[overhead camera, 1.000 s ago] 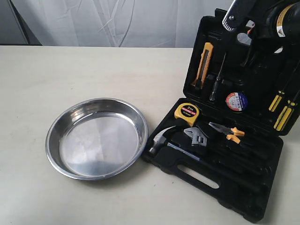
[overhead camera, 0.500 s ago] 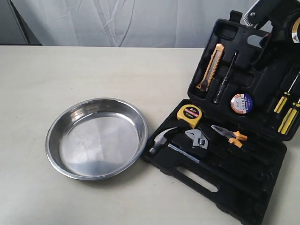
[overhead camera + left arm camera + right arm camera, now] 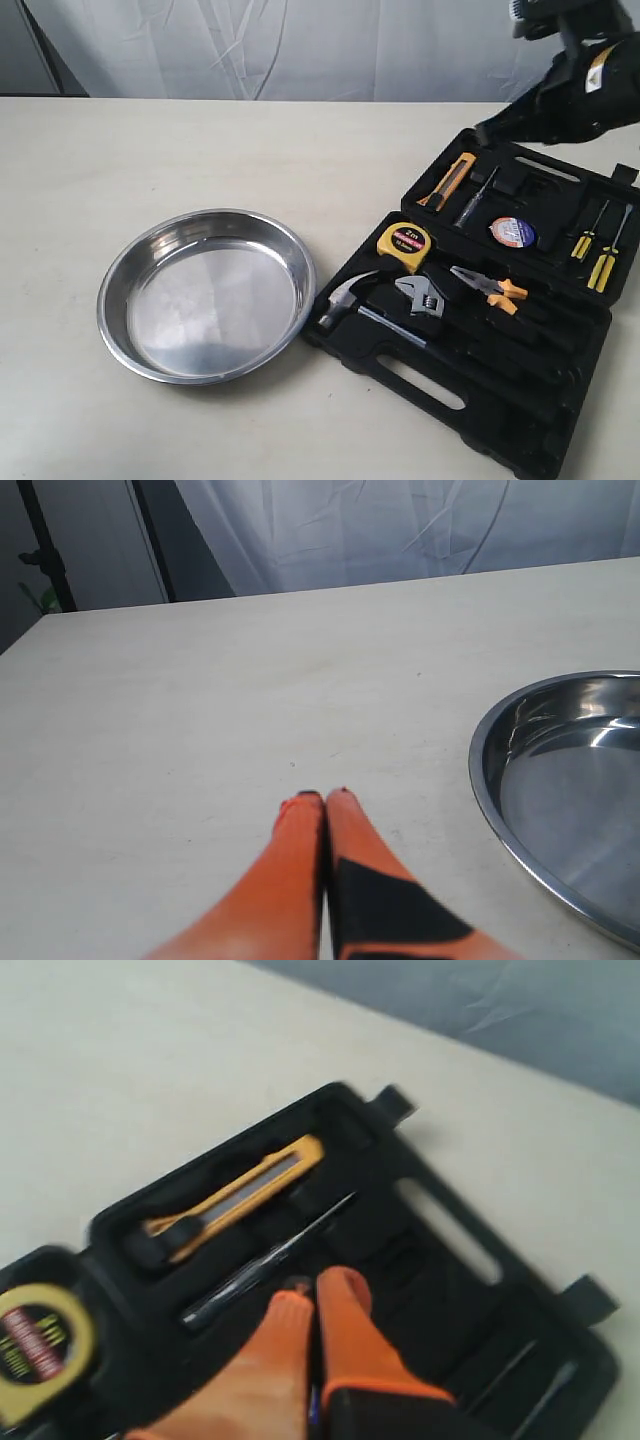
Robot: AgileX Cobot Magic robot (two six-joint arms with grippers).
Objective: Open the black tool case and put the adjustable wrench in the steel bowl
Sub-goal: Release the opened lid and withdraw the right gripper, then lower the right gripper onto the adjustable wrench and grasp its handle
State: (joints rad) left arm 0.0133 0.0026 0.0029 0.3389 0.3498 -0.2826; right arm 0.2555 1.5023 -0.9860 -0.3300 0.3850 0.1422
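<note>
Adjustable wrench (image 3: 420, 295) lay in its recess in the open black tool case (image 3: 500, 400), between the hammer (image 3: 345, 298) and the pliers (image 3: 485, 285), well apart from the right pincer (image 3: 315, 1295). That pincer, its fingers pressed together on nothing, hung over the lid half near the yellow knife (image 3: 235, 1198). The left pincer (image 3: 325, 798), likewise pressed together, was held well back from the steel bowl (image 3: 560, 780).
</note>
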